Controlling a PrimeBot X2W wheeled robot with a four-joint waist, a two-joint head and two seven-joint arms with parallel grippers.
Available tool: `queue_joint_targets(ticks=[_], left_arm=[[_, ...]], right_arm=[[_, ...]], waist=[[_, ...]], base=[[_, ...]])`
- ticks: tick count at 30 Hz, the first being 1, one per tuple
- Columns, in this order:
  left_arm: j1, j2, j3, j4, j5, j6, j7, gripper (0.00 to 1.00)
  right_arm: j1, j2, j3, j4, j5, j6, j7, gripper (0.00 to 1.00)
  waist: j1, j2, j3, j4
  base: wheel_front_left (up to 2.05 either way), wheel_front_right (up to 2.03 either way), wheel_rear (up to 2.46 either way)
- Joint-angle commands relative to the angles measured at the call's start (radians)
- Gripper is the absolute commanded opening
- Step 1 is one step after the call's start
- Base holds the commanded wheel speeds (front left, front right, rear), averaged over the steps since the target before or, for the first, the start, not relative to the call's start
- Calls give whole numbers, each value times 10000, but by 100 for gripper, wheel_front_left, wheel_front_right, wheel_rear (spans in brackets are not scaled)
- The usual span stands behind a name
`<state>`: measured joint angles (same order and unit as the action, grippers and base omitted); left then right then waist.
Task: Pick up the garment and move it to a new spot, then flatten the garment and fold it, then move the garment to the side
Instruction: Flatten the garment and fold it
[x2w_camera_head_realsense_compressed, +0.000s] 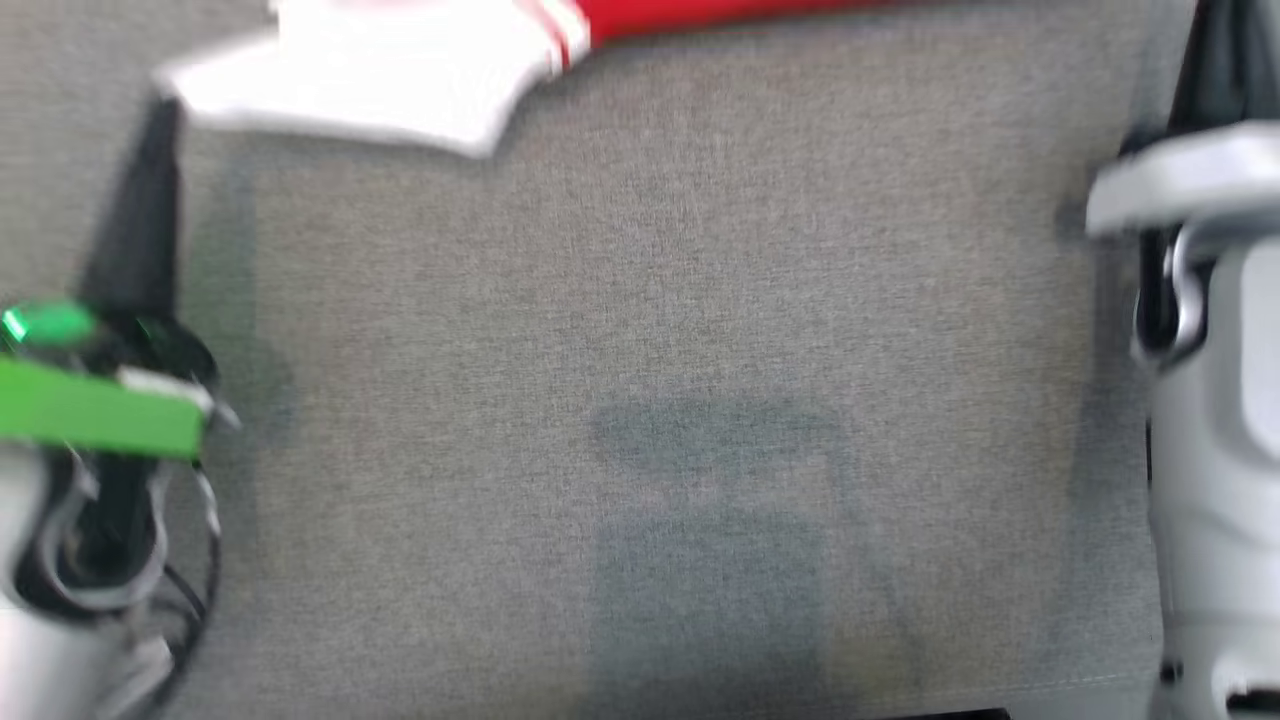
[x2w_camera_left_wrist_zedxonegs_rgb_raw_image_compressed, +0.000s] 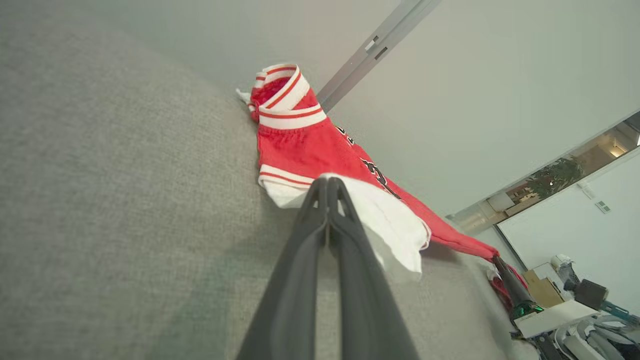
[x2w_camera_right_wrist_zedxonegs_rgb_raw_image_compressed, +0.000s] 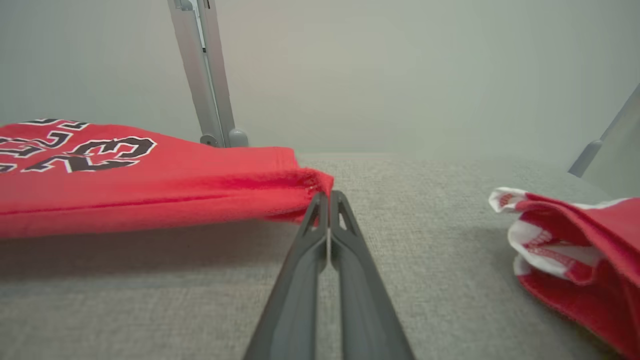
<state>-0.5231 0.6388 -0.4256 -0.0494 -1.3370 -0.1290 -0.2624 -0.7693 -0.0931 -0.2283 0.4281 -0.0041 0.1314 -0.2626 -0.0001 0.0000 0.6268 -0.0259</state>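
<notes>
At the far edge of the grey worktop (x2w_camera_head_realsense_compressed: 700, 300), the red-and-white garment (x2w_camera_left_wrist_zedxonegs_rgb_raw_image_compressed: 310, 145) was stretched between the two arms. The left fingers (x2w_camera_left_wrist_zedxonegs_rgb_raw_image_compressed: 300, 260) were pressed together on its white part. The right fingers (x2w_camera_right_wrist_zedxonegs_rgb_raw_image_compressed: 300, 280) were pinched shut on a red hem corner, which was raised off the surface with shadow beneath it.
</notes>
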Motion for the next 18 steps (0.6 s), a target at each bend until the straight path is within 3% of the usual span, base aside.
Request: queue_joint_targets(ticks=[1, 10, 18], left_arm=[[520, -79, 85, -11, -16, -35, -24, 0], [3677, -1509, 981, 924, 776, -32, -29, 0], [5538, -2648, 2066, 1559, 1200, -9, -37, 0]], right_arm=[[547, -159, 95, -147, 67, -17, -29, 0], [3812, -551, 265, -876, 700, -20, -29, 0], [5902, -710, 103, -1607, 843, -29, -29, 0]], waist=[[1, 0, -1409, 176], [1, 0, -3198, 474], [1, 0, -4087, 568]], base=[[0, 0, 0], [0, 0, 0], [0, 0, 0]])
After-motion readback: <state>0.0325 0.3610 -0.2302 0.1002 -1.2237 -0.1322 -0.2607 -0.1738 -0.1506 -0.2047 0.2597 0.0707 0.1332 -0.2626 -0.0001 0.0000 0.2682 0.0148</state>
